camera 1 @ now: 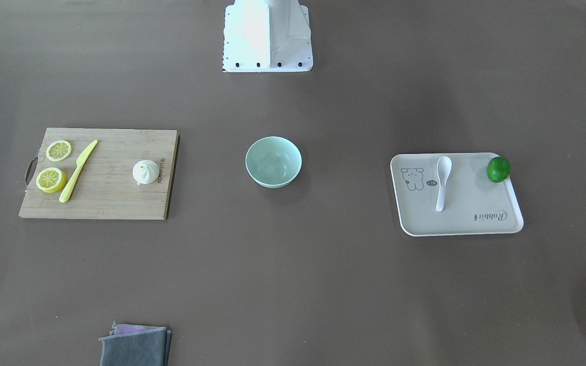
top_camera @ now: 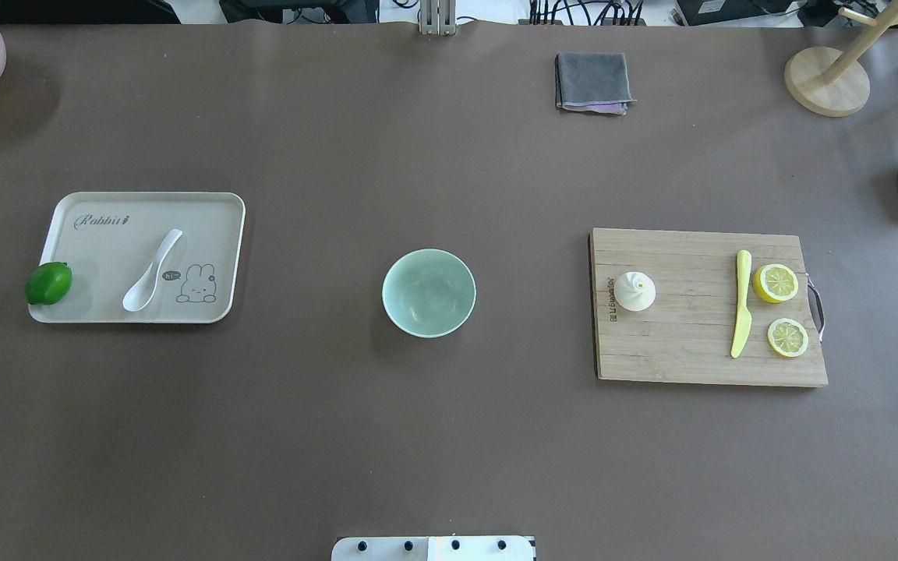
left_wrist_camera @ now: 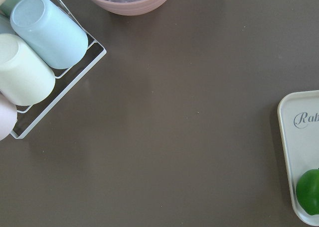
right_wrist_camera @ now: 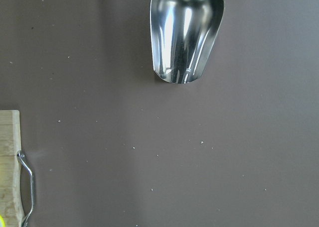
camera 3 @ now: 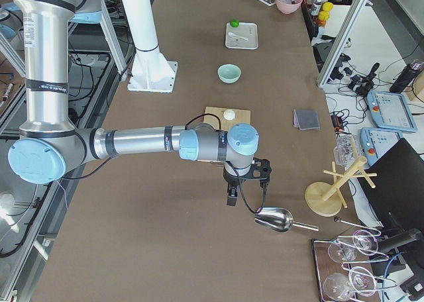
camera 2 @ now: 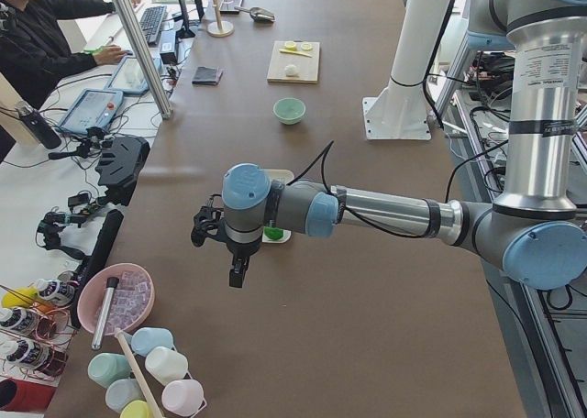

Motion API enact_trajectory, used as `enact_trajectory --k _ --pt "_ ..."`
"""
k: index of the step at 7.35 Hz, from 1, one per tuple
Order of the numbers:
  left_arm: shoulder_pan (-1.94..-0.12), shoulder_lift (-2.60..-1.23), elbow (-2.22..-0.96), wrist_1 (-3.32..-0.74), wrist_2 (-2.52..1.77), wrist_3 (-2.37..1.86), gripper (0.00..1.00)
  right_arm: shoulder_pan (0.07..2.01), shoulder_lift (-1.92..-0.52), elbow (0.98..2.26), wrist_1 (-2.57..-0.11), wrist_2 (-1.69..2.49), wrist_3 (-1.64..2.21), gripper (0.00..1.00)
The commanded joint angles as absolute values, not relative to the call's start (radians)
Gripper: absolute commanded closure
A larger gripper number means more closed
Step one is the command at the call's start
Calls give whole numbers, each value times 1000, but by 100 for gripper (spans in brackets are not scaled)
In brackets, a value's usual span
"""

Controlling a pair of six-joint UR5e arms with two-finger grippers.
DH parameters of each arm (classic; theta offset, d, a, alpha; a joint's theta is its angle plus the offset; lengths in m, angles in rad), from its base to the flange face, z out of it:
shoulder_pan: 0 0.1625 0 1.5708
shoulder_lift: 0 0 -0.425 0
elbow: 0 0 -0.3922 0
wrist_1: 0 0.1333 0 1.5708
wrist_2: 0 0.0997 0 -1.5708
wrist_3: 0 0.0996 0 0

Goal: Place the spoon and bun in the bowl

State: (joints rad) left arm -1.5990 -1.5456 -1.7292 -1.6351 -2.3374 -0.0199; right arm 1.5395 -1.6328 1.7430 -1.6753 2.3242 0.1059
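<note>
Hovering at the table's two ends, my left gripper (camera 2: 220,253) and right gripper (camera 3: 246,183) are both holding nothing, but are too unclear for me to tell how far either is parted. The spoon (top_camera: 151,273) lies on the tray (top_camera: 215,210) inward of my left gripper, past the lime (top_camera: 48,283). The bun (top_camera: 635,291) sits on the cutting board (top_camera: 691,366) inward of my right gripper, with the empty bowl (top_camera: 429,312) farther in. Starting with the spoon, I should descend wide and square across its handle.
</note>
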Motion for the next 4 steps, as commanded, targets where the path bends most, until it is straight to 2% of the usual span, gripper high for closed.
enact_trajectory --k 1,4 --pt "-1597 -1546 -1735 -1634 -2338 -11 1 1546 -1641 1744 -1675 2322 104 0" --pt "-1597 -1546 -1735 -1634 -2338 -18 1 1548 -1655 1746 -1666 2338 97 0"
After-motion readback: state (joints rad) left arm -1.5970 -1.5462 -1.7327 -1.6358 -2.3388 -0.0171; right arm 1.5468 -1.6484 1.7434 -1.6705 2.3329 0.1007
